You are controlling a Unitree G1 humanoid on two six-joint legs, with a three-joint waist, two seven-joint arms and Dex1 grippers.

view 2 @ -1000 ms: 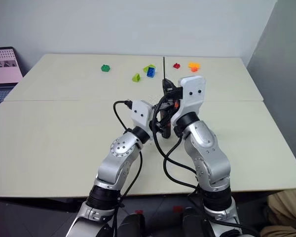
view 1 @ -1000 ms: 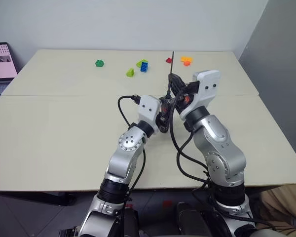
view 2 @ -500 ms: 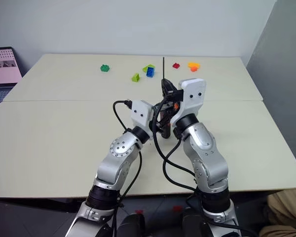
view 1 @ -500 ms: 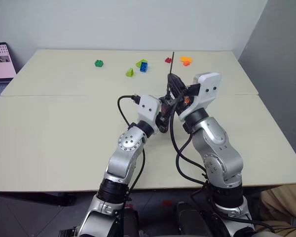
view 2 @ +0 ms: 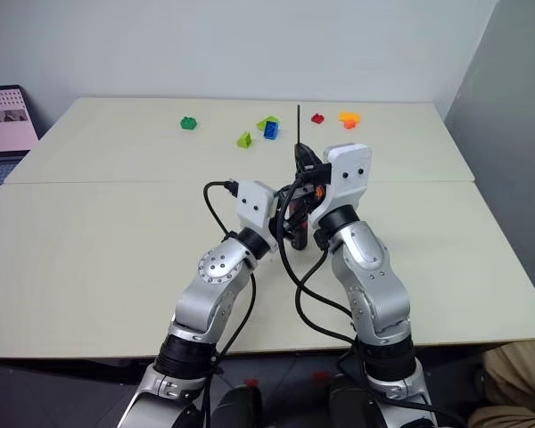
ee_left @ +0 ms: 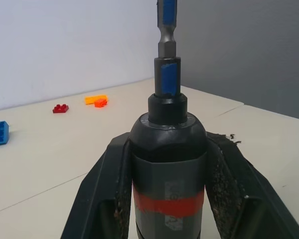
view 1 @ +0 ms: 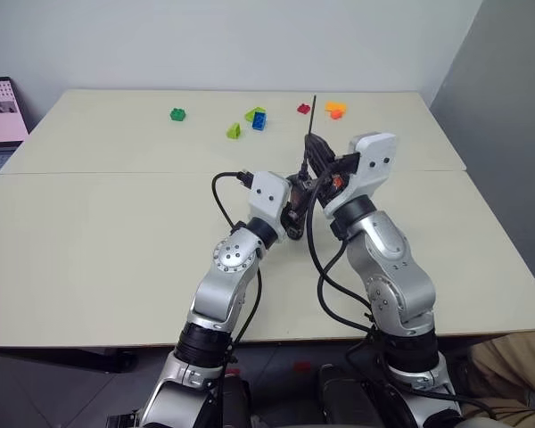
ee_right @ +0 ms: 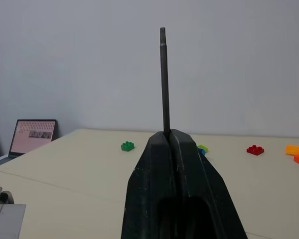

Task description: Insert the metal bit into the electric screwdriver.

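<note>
The screwdriver (ee_left: 168, 164) is a black barrel with a red band, standing upright above the table (view 1: 89, 232), clamped between the two fingers (ee_left: 104, 194) of the left gripper (view 1: 296, 203). From its round collar rises the lower part of the bit (ee_left: 167, 59), a grey hex shank marked with blue patches, and the bit is only at the mouth of the tool's front. The right gripper (ee_right: 172, 144) is closed on the bit higher up; beyond its fingertips the rod is thin, plain and dark grey, ending in a small tip.

The head view shows both grippers together at the screwdriver, with the rod poking up past them toward the far edge of the table. The wrist views add the shank and the collar, hidden from the head view. Coloured toy bricks (view 1: 257, 118) lie beyond the screwdriver; a laptop (view 1: 0, 111) sits to its far left.
</note>
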